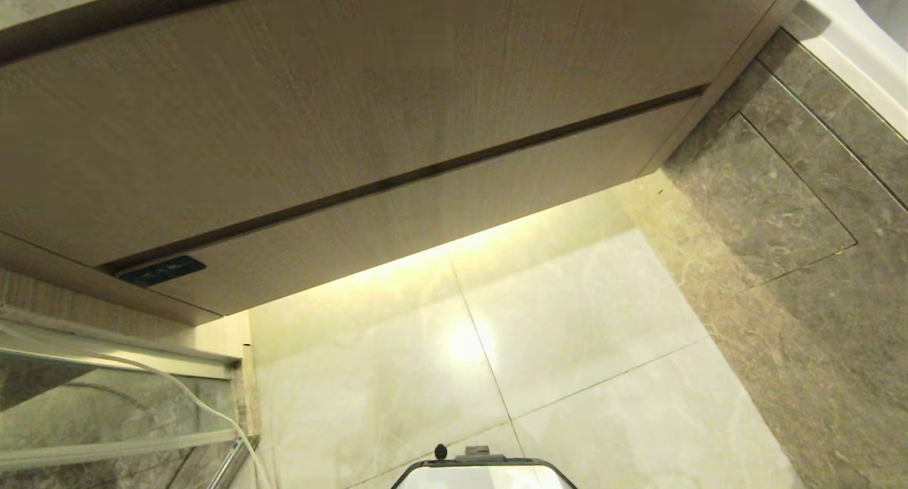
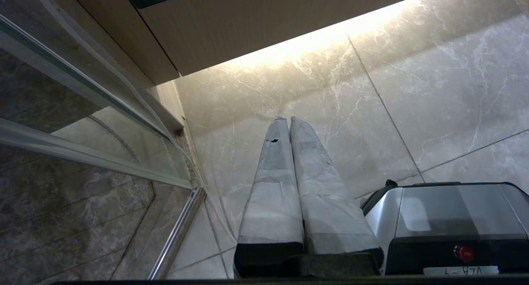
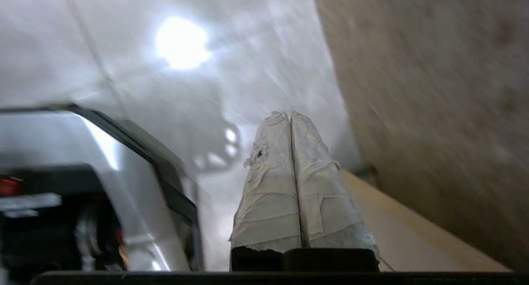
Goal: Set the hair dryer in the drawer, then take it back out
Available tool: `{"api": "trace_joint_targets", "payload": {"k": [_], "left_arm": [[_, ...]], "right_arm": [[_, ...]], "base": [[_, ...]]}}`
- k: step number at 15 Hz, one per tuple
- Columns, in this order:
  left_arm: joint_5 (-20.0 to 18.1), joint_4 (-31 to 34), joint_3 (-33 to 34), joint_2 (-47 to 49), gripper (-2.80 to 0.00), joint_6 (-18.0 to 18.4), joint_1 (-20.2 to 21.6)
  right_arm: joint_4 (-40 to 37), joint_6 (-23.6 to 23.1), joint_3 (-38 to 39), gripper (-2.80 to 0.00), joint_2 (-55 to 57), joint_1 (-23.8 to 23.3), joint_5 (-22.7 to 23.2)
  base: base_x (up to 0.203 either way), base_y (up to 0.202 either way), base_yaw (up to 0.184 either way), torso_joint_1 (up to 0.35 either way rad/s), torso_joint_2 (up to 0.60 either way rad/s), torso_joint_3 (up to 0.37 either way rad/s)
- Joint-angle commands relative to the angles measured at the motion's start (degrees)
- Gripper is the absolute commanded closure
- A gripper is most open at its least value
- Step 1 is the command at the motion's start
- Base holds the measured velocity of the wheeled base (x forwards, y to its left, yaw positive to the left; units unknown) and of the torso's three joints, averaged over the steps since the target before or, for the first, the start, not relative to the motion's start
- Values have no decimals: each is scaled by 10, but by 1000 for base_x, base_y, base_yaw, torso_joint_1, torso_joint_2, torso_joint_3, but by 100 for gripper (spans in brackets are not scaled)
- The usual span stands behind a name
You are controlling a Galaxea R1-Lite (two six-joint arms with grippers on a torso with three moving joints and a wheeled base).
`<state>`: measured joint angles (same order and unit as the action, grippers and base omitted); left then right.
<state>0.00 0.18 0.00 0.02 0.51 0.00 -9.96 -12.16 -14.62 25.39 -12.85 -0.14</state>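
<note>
The wide, shallow drawer of light wood-grain (image 1: 454, 212) was fully closed, its narrow handleless front flush under the taller wood-grain panel (image 1: 319, 99), with a small dark label (image 1: 162, 270) at its left corner. The white plastic hair dryer was in no view, so I could not tell where it was; only a thin white cord (image 1: 195, 397) hung below the drawer's left corner, beside a glass shower partition (image 1: 92, 411).

Both hands were below the drawer, over the glossy pale marble floor (image 1: 567, 333). The left hand (image 2: 288, 119) had its taped fingers pressed together and held nothing. The right hand (image 3: 289, 113) was also pressed together and empty, close to a brown stone wall (image 3: 434, 111), and its view was blurred.

The main risk was the drawer itself: without a handle, closed fingers could slip off the thin dark gap above the front and fail to pull it. The right hand could also scrape the wall, and the loose cord could catch on an arm
</note>
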Motion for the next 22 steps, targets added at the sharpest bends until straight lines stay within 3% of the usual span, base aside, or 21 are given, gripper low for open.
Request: {"api": "trace_joint_targets", "payload": {"k": [1,3,6,13,16,18,22], "left_arm": [[0,0,0,0,0,0,0],[0,0,0,0,0,0,0],[1,-1,0,0,0,0,0],[1,-1,0,0,0,0,0],[1,-1,0,0,0,0,0],[1,-1,0,0,0,0,0],[1,-1,0,0,0,0,0]], "right_arm": [[15,13,36,0,-71,10,24],[36,23,75,0,-97,16,32],[176,29,145,0,-96,22,37],[134,47,144,0,-141,145,10],[126,78,145,0,-248,130,9],[105,122,145,0,-255,126,7],[105,136,144,0,-254,126,5]], "base": [[0,0,0,0,0,0],[0,0,0,0,0,0],[0,0,0,0,0,0],[0,0,0,0,0,0],[0,0,0,0,0,0],[0,0,0,0,0,0],[0,0,0,0,0,0]]}}
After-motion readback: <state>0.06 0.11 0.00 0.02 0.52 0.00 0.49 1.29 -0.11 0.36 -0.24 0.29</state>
